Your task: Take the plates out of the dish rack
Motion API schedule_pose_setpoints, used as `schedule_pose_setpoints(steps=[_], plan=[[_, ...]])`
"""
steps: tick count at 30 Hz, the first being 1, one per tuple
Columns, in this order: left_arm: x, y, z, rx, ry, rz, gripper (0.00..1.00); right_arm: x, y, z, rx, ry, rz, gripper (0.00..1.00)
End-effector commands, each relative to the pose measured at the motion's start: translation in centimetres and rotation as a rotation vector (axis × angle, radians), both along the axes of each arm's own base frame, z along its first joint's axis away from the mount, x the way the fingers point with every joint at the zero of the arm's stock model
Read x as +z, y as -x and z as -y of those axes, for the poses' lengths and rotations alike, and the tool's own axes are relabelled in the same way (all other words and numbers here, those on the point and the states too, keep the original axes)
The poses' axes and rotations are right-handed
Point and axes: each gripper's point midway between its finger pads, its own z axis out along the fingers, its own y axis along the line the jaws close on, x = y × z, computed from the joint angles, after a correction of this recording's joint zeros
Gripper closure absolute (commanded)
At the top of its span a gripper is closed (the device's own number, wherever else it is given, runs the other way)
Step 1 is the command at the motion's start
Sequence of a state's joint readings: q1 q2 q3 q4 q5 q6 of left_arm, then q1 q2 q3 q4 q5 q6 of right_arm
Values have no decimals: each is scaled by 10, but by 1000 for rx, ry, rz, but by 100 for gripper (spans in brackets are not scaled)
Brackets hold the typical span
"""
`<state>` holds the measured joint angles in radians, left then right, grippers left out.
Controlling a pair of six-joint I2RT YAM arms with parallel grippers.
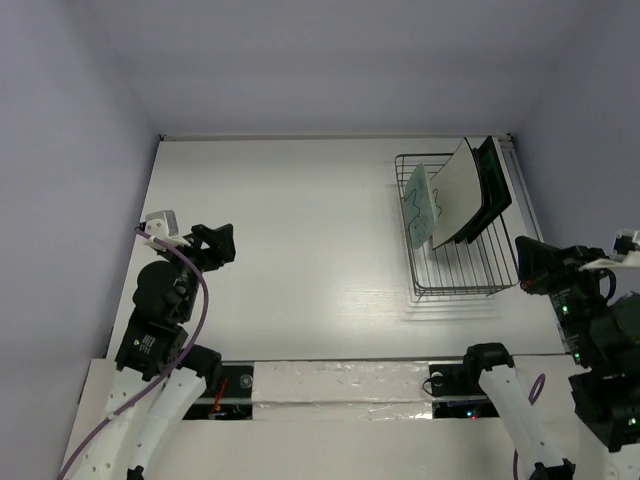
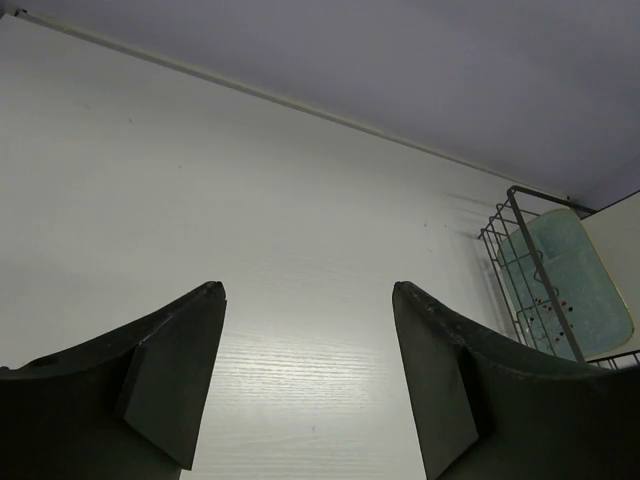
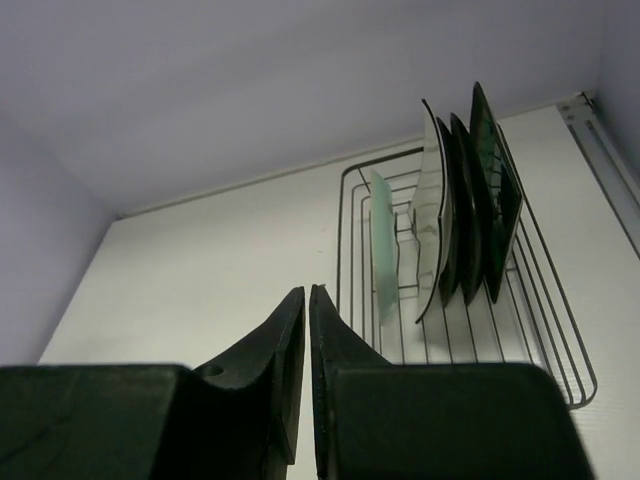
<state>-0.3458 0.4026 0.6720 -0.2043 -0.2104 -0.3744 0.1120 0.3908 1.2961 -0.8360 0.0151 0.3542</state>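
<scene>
- Top view: the dish rack [image 1: 455, 272] sits far right on the table [image 1: 290, 210]. Five plates stand on edge inside it: mint plate [image 1: 421, 205] leftmost, then the white plate [image 1: 458, 195], with the dark plates [image 1: 492, 190] stacked to its right. The left claw [image 1: 215, 245] is well apart from the rack and the right claw [image 1: 525, 265] is near its corner.
- Left wrist: fingers spread wide, nothing between them. The rack is off at the right edge.
- Right wrist: fingers pressed together, empty. The plates show edge-on and look thin, rigid and glossy, so probably slick and chippable.
- Best grip is the exposed upper rim, lifting clear of the wires. The mint plate stands slightly apart and looks easiest.
</scene>
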Motion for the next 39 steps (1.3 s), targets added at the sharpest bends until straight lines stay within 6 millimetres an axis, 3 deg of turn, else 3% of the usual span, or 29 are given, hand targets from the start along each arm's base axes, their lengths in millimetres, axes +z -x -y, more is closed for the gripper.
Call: schedule_pose_setpoints(steps=[1, 3, 6, 9, 10, 13, 14, 17, 18, 19, 22, 25, 28, 31, 39], plan=[[9, -3, 2, -8, 4, 41, 35, 1, -21, 9, -61, 19, -42, 88], [5, -3, 3, -8, 4, 33, 35, 3, -29, 13, -91, 19, -41, 88], [3, -3, 3, -7, 13, 31, 43, -1, -53, 23, -157, 36, -84, 100], [5, -1, 2, -7, 24, 48, 62, -2, -77, 26, -185, 62, -117, 100], [5, -1, 2, -7, 25, 51, 77, -2, -90, 27, -197, 80, -138, 100], [4, 0, 2, -7, 23, 42, 99, -4, -110, 33, -232, 115, -180, 100], [3, 0, 2, -7, 24, 40, 100, -10, -124, 35, -253, 128, -215, 100], [3, -1, 2, -7, 23, 36, 100, -21, -144, 35, -257, 147, -273, 96], [2, -1, 2, -7, 22, 35, 100, -28, -156, 35, -264, 151, -297, 89], [2, -1, 2, -7, 20, 33, 100, -30, -163, 33, -261, 146, -304, 72], [0, -2, 3, -7, 20, 29, 100, -45, -190, 23, -218, 159, -350, 55], [-1, -2, 3, -7, 18, 25, 79, -59, -218, 27, -243, 200, -415, 53], [-1, -2, 3, -7, 19, 26, 67, -69, -240, 37, -304, 246, -486, 57], [-1, -2, 3, -7, 19, 27, 64, -71, -253, 43, -336, 278, -515, 62], [-4, -5, 4, -7, 13, 15, 57, -113, -277, 53, -402, 332, -625, 58]])
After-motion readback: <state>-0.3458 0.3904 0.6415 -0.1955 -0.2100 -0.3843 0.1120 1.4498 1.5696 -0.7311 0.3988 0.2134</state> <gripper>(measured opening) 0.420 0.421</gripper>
